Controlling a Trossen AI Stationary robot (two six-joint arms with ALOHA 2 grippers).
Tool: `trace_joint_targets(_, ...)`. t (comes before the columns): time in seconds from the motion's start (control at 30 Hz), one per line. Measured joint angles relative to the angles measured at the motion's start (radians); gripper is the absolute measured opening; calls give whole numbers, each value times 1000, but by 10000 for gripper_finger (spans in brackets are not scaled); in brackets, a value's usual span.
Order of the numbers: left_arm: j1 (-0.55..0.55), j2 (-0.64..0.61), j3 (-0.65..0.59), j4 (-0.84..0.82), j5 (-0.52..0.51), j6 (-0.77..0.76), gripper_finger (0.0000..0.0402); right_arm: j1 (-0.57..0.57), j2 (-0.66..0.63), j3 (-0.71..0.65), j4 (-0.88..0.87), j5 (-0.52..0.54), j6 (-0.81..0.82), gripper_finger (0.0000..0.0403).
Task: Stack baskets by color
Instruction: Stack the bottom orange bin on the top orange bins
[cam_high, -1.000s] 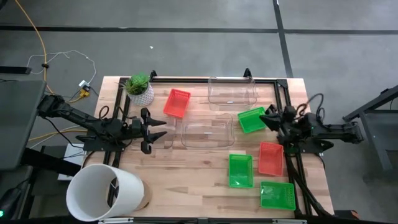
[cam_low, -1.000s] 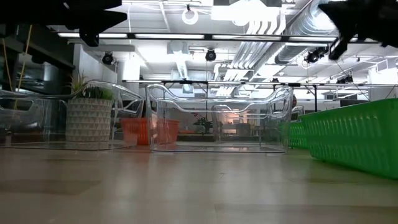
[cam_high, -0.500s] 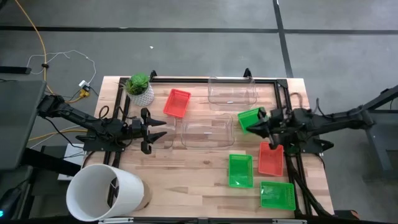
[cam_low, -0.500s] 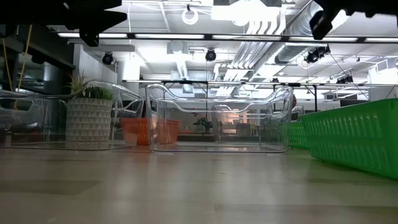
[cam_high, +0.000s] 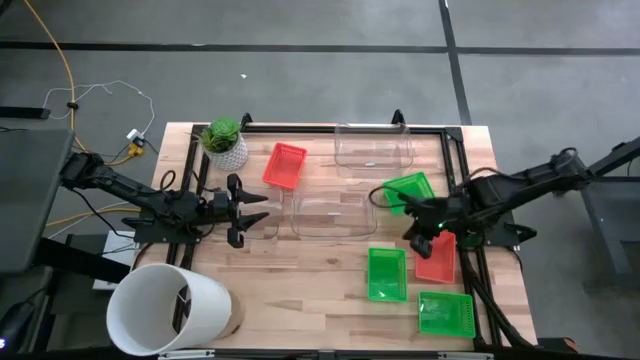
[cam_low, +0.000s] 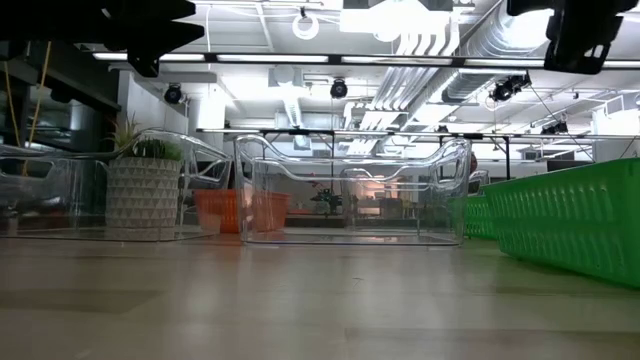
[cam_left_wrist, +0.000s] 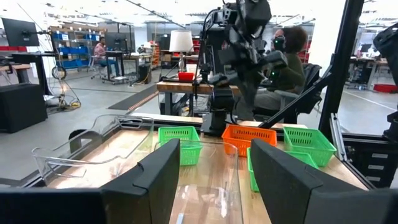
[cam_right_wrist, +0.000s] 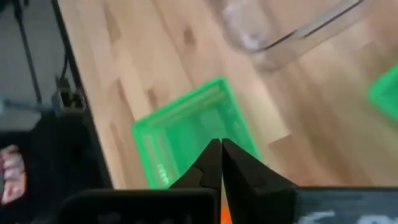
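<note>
On the right half of the table lie a red basket (cam_high: 438, 262) and three green baskets (cam_high: 408, 189) (cam_high: 386, 273) (cam_high: 445, 312). Another red basket (cam_high: 284, 165) lies at the far left. Clear baskets (cam_high: 373, 148) (cam_high: 332, 212) rest on their bottoms in the middle. My right gripper (cam_high: 414, 240) is shut and empty. It slants down above the red basket's left edge, with a green basket (cam_right_wrist: 186, 143) beyond its tips. My left gripper (cam_high: 255, 207) hangs open and level at the left, holding nothing; its fingers (cam_left_wrist: 155, 180) frame the baskets ahead.
A small potted plant (cam_high: 224, 142) stands at the far left corner. A big white bucket (cam_high: 170, 310) lies at the near left. A black frame rail (cam_high: 330, 128) runs along the far edge. Bare wood shows along the near middle. A seated person (cam_left_wrist: 289, 59) is beyond the table.
My right arm has brought its gripper lower over the table's right side. Its shut gripper has tipped from level to slanting down. It has gone from beside the far green basket toward the near edge, to above the red basket. No basket has moved.
</note>
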Motion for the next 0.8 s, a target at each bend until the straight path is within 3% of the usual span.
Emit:
trace_joint_targets(0.17, 0, 0, 0, 0, 0, 0, 184, -1, 89, 2, 13, -21, -12, 0)
trace_joint_targets(0.4, 0, 0, 0, 0, -1, 0, 184, 45, 152, 2, -177, -64, 218, 16)
trace_joint_targets(0.63, 0, 0, 0, 0, -1, 0, 184, 212, 151, -7, -346, 5, 533, 112)
trace_joint_targets(0.8, 0, 0, 0, 0, -1, -16, 184, 311, 151, -53, -405, -15, 801, 175)
